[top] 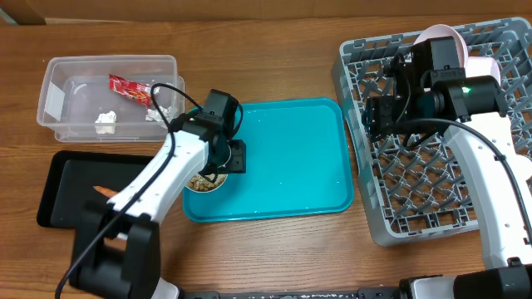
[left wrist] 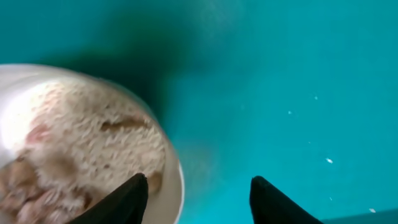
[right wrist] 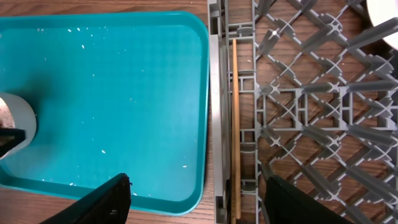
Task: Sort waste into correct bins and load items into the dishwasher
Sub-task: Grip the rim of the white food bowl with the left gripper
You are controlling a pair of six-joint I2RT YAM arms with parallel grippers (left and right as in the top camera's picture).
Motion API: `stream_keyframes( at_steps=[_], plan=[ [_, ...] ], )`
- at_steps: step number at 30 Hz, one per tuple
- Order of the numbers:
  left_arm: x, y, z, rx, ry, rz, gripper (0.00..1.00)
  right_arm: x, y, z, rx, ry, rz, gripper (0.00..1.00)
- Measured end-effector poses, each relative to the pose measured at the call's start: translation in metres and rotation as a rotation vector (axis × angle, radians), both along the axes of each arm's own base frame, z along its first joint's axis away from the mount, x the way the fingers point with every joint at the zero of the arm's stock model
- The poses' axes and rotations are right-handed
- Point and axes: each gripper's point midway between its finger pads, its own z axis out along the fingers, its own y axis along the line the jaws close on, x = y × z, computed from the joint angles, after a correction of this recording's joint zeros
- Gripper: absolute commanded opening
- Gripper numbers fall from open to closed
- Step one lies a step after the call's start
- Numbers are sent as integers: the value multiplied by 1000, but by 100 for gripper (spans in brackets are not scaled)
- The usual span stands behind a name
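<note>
Overhead only: clear tub (top: 58,79) top left holds the red wrapper (top: 129,88) and white paper scraps (top: 105,120). The black tray (top: 62,178) below it holds the orange stick (top: 105,191), partly covered by the left arm. The pink plate (top: 453,37) stands on edge at the far side of the grey rack (top: 399,216), half hidden behind the right arm.

Left wrist only: the white bowl (left wrist: 176,177) is close up with beige crumbly food (left wrist: 81,137) inside. The left gripper (left wrist: 196,202) is about half open, one fingertip (left wrist: 127,199) over the bowl's inside and the other out over the teal tray (left wrist: 280,74), with the rim between them. Contact with the rim can't be judged. The view is blurred and the bowl is cut off left and bottom.

Right wrist only: the chopsticks (right wrist: 236,124) lie flat in the rack along its wall nearest the teal tray, their lower ends out of frame. The right gripper (right wrist: 199,202) is spread wide, holding nothing, hanging over the seam between tray and rack. The bowl shows as a sliver at the left edge, and white specks dot the tray floor.

Room: the bowl sits in the tray's near-left corner, close to the lip. The rest of the tray floor is open. Tray and rack are just beside each other, with a thin strip of table (top: 274,50) between. In the overhead view, both grippers' fingertips are hidden by the arms.
</note>
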Motion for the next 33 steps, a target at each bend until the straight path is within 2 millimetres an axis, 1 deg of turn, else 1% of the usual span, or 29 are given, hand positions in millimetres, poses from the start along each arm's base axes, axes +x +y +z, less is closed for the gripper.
stream_keyframes(
  at_steps=[4,6,7,9,10,17,23,26,29,33],
  plan=[
    [4,-4,-18,-7,29,0,43,0,0,0,0,2,0,72],
    [5,-5,-26,-7,41,2,30,0,0,0,0,1,0,72],
    [4,-5,-29,-7,47,1,19,0,0,0,0,0,0,72],
    [3,-6,-34,-5,62,3,6,0,0,0,0,1,0,72],
    [3,-6,-35,-4,65,-1,4,0,0,0,0,1,0,72],
    [-2,3,-28,40,78,-1,4,0,0,0,0,0,0,72],
    [-10,13,-10,99,138,5,4,0,0,0,0,1,0,72],
    [-12,16,3,104,132,9,4,0,0,0,0,2,0,72],
    [-10,19,21,98,95,18,4,0,0,0,0,2,0,72],
    [-16,31,43,99,69,53,4,0,0,0,0,2,0,72]
  ],
)
